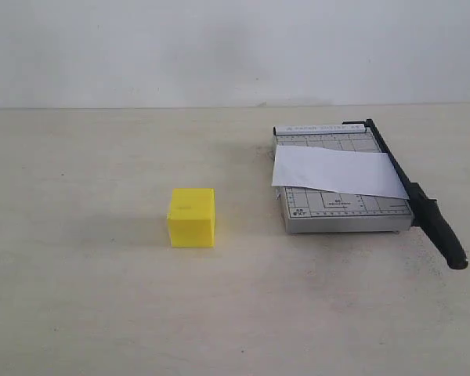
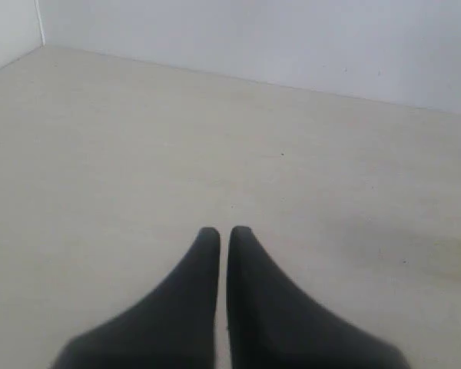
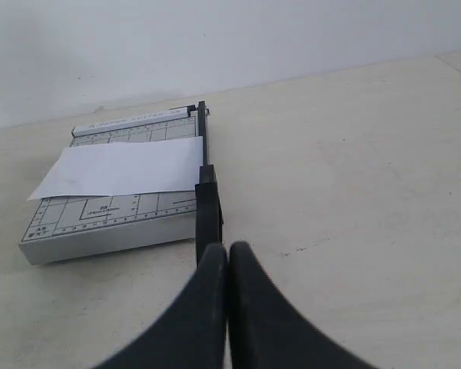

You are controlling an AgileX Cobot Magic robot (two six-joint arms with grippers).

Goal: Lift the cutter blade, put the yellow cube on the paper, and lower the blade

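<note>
The yellow cube (image 1: 192, 217) stands alone on the table, left of the grey cutter base (image 1: 338, 211). The white paper (image 1: 337, 172) lies across the base, also seen as paper (image 3: 123, 167) in the right wrist view. The cutter blade (image 1: 419, 200) lies lowered along the base's right edge, its thick handle jutting toward the front. Neither arm shows in the exterior view. My right gripper (image 3: 228, 250) is shut and empty, just short of the blade handle (image 3: 207, 211). My left gripper (image 2: 223, 232) is shut over bare table, with only a sliver of the yellow cube at the right edge of its view.
A pale wall (image 1: 235, 47) closes the back of the beige table (image 1: 86, 313). The cutter base (image 3: 107, 223) sits near the table's far right part.
</note>
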